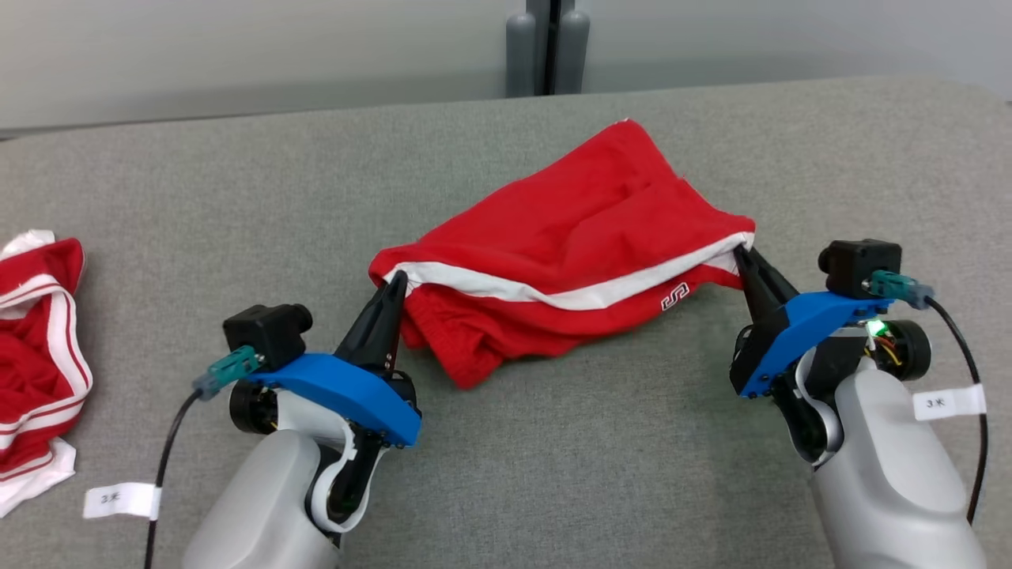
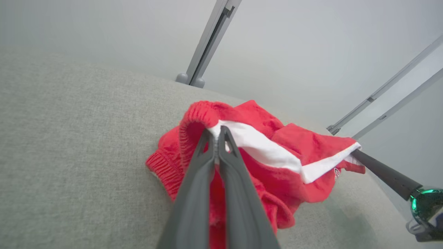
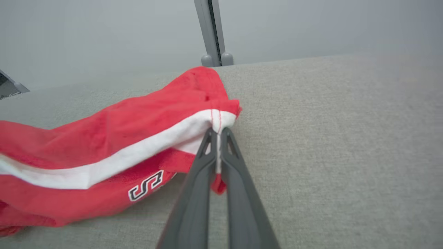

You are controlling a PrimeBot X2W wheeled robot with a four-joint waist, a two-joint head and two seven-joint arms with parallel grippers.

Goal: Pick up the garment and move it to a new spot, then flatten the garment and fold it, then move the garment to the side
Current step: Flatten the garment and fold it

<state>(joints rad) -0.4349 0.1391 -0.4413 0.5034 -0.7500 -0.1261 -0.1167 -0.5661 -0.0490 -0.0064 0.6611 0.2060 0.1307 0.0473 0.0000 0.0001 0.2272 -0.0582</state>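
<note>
The red shorts [image 1: 569, 237] lie near the middle of the grey surface [image 1: 553, 458], a bit bunched up. The left pincer [image 1: 393, 284] is pressed together on the left corner of the shorts, right where the white stripe [image 1: 553, 296] starts. The right pincer [image 1: 743, 254] is pressed together on the right corner, pinching the other end of that stripe.

I think each arm holds one corner so the cloth stays spread between them. That way it can be lifted and carried to a new spot without flopping over itself. The stripe runs fairly straight from one pincer to the other, so the cloth looks pulled a little tight.

The head view shows both arms at once. It also shows another red and white garment [image 1: 35, 348] lying well apart at the far left of the surface.

The left wrist view shows the stretchy ribbed waistband [image 2: 190, 117] curling over the left pincer's tips.

The right wrist view shows, up close, a thin bit of red and white cloth squeezed between the two fingers [image 3: 195, 193]. It also shows a small black and white logo [image 3: 147, 189] near that corner.
</note>
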